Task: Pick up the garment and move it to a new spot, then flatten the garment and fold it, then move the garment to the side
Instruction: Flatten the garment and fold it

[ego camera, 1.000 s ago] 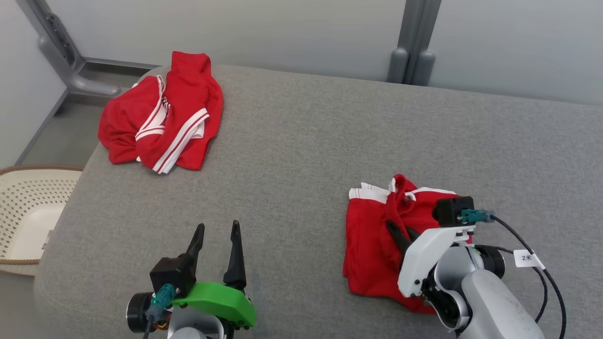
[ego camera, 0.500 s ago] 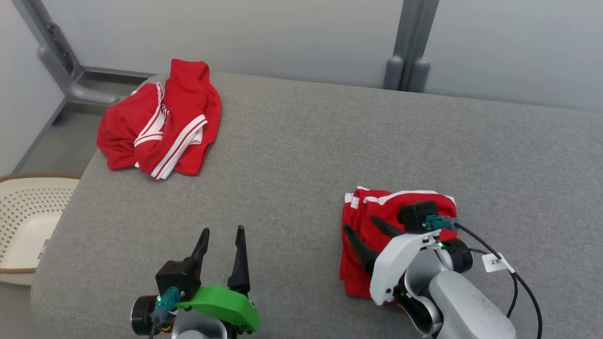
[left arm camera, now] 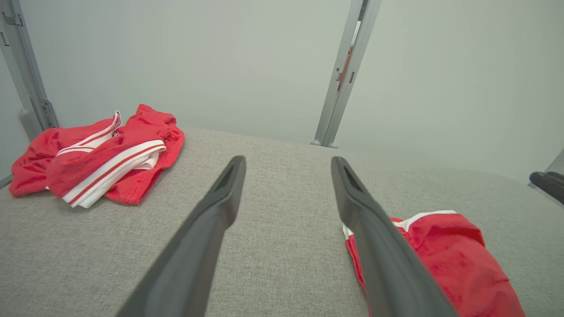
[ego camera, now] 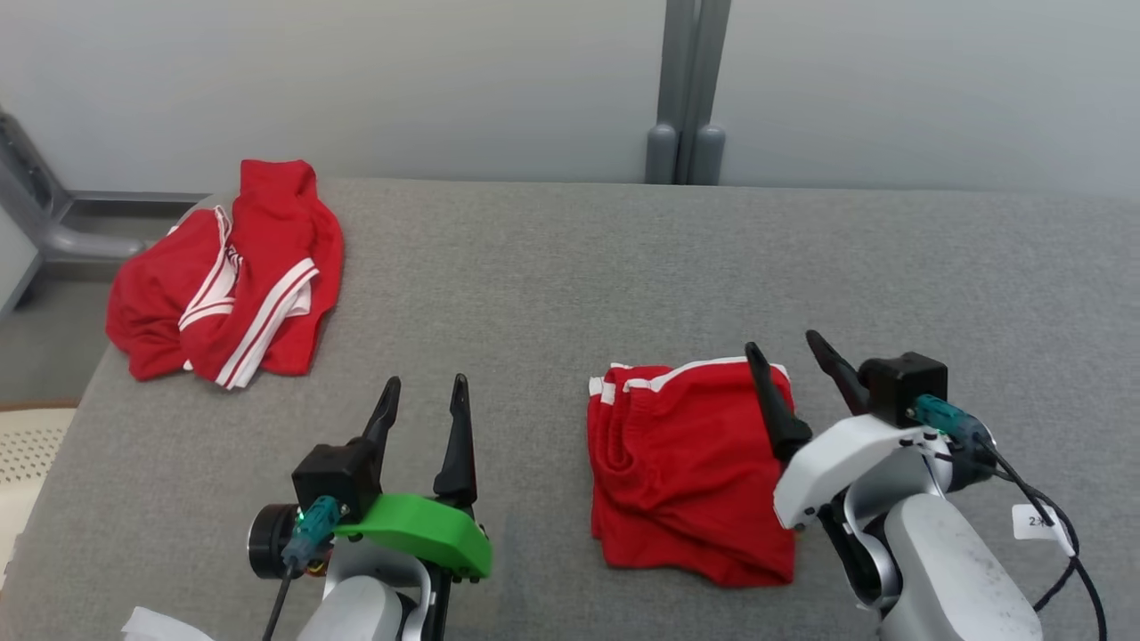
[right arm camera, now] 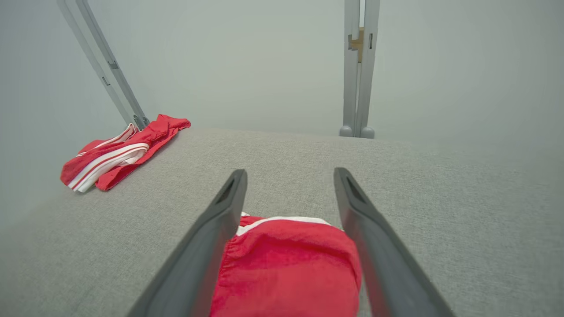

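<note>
The folded red shorts (ego camera: 690,476) lie on the grey bench (ego camera: 552,285), near right. The right pincer (ego camera: 783,343) stands open and empty at their right edge; its left finger overlaps the cloth, contact not determinable. In the right wrist view the near part of the shorts is cut off by the bottom edge. The left pincer (ego camera: 426,380) is open and empty, near left. A crumpled red garment (ego camera: 223,285) lies far left. A cream basket (ego camera: 27,445) is cut off at the left edge.

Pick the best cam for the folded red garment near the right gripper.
Head view: the folded garment shows nearly whole from above. Right wrist view crops its near part at the bottom edge; left wrist view has it partly hidden, cropped at lower right.
</note>
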Controlling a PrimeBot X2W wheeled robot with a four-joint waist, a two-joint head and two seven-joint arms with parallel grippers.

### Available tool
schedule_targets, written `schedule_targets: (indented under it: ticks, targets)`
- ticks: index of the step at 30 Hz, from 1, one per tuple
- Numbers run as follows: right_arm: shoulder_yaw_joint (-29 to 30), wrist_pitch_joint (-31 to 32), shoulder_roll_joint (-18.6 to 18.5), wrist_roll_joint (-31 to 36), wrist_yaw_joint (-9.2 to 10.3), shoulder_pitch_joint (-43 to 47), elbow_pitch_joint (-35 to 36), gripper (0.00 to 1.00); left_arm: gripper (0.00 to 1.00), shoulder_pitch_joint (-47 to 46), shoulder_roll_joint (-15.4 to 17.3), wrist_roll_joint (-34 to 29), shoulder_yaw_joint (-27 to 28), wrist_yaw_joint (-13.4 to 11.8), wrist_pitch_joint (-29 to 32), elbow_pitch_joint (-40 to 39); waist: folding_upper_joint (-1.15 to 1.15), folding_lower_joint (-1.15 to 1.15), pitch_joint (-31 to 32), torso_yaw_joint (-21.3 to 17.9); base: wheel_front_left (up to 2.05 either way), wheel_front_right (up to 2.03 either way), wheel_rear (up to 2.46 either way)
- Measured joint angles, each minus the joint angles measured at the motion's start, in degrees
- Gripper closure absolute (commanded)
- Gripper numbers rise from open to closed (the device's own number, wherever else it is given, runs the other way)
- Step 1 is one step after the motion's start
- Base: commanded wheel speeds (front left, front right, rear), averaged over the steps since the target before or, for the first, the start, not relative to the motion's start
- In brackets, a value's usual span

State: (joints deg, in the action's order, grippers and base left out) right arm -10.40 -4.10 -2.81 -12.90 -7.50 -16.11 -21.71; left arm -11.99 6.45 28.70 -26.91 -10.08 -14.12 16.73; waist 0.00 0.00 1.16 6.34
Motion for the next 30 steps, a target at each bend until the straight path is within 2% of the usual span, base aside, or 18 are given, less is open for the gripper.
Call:
schedule_targets:
  ticks: [8, 15, 20, 30]
  targets:
    - [5.57, -2.68, -0.01, 3.80, 0.00, 5.50, 3.24, 0.00, 0.00, -0.19, -0.30, -0.03, 0.64, 0.00, -0.57, 2.24, 0.00, 0.00, 0.83, -3.48, 0.00, 0.00, 0.00]
    - [6.47, -6.21, -0.02, 3.94, 0.00, 9.55, 6.47, 0.00, 0.00, 2.96, 0.25, -1.54, 1.25, -0.49, -0.73, 1.96, 0.00, 0.00, 1.45, -4.97, 0.00, 0.00, 0.00]
    - [7.45, -7.64, 0.00, 2.70, 0.00, 12.20, 8.69, 0.00, 0.00, 5.81, 0.75, -2.56, 2.87, -1.53, -0.85, -0.51, 0.00, 0.00, 1.80, -5.16, 0.00, 0.00, 0.00]
    - [9.46, -8.10, 0.00, 1.57, 0.00, 14.51, 10.55, 0.00, 0.00, 8.12, 1.21, -3.80, 4.22, -1.69, -0.91, -3.30, 0.00, 0.00, 1.76, -3.94, 0.00, 0.00, 0.00]
